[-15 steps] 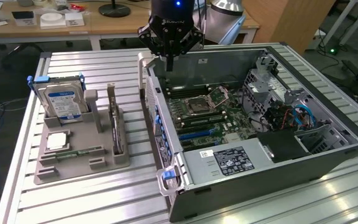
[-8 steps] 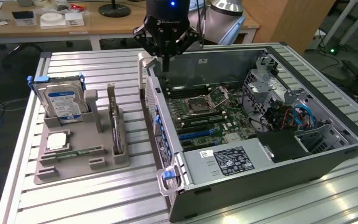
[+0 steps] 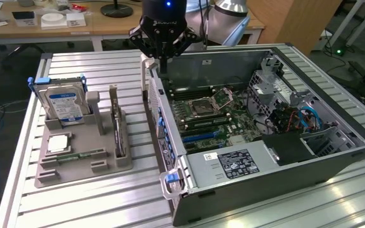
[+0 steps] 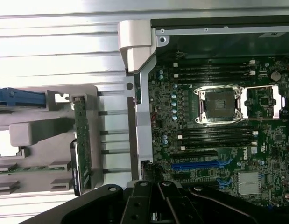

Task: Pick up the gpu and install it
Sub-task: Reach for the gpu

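The gpu (image 3: 117,135) is a thin dark card standing on edge in a slot of the grey holder (image 3: 74,166) on the exterior view's left. Its pale end bracket points up at the far end. In the wrist view the gpu (image 4: 82,147) shows edge-on as a green and dark strip beside the case wall. My gripper (image 3: 163,61) hangs above the far rim of the open computer case (image 3: 334,156), well away from the card. Its fingers are shut with nothing between them. The gripper (image 4: 153,207) appears as black linkages over the motherboard (image 4: 219,140).
The holder also carries a silver hard drive (image 3: 65,102) with a blue label, a square chip (image 3: 59,142) and a narrow memory stick (image 3: 81,155). A blue slot (image 4: 200,164) lies on the motherboard near the open CPU socket (image 4: 221,105). Desks stand behind the slatted table (image 3: 93,199).
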